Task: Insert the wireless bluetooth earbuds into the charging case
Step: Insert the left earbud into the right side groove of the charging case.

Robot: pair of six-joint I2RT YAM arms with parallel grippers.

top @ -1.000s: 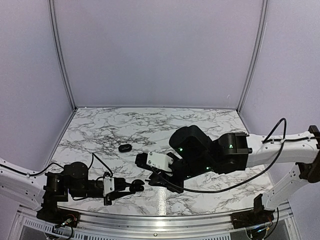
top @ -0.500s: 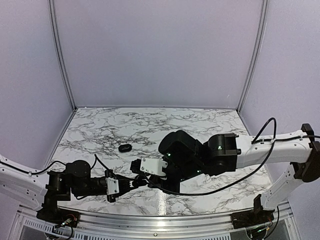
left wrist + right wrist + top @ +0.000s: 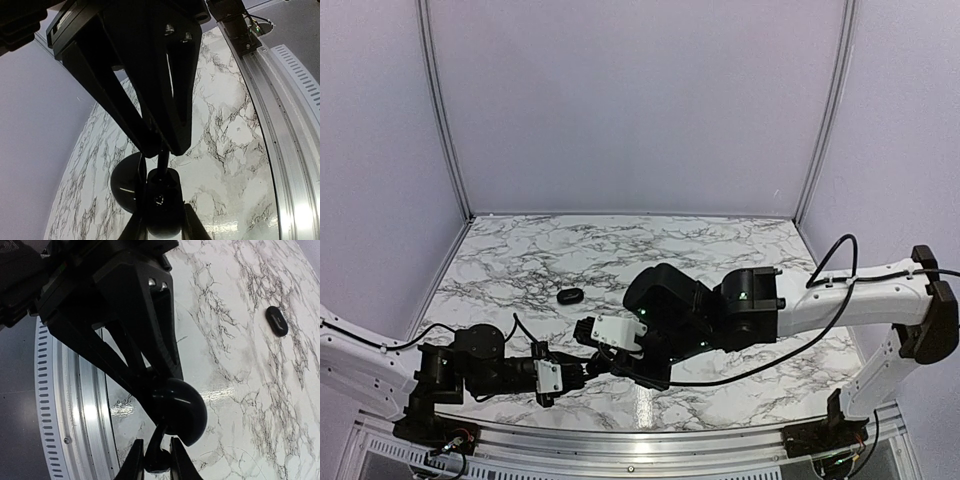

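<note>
My left gripper (image 3: pixel 578 370) is shut on the open black charging case (image 3: pixel 162 200), its round lid (image 3: pixel 125 182) hinged aside. My right gripper (image 3: pixel 612 357) is shut on a glossy black earbud (image 3: pixel 158 460), pinched between its fingertips (image 3: pixel 136 460). The earbud's stem (image 3: pixel 163 161) points into the case's cavity and touches its top edge. In the right wrist view the case's domed lid (image 3: pixel 182 410) sits just above the earbud. The two grippers meet tip to tip over the near table. I cannot tell whether other earbuds sit inside the case.
A small black oval object (image 3: pixel 571 296) lies on the marble table (image 3: pixel 720 250) behind the grippers, also in the right wrist view (image 3: pixel 276 321). A ribbed metal rail (image 3: pixel 620 445) runs along the near edge. Purple walls enclose the back and sides.
The right arm has swung left and the left gripper has reached right, so the earbud now meets the case's opening.
</note>
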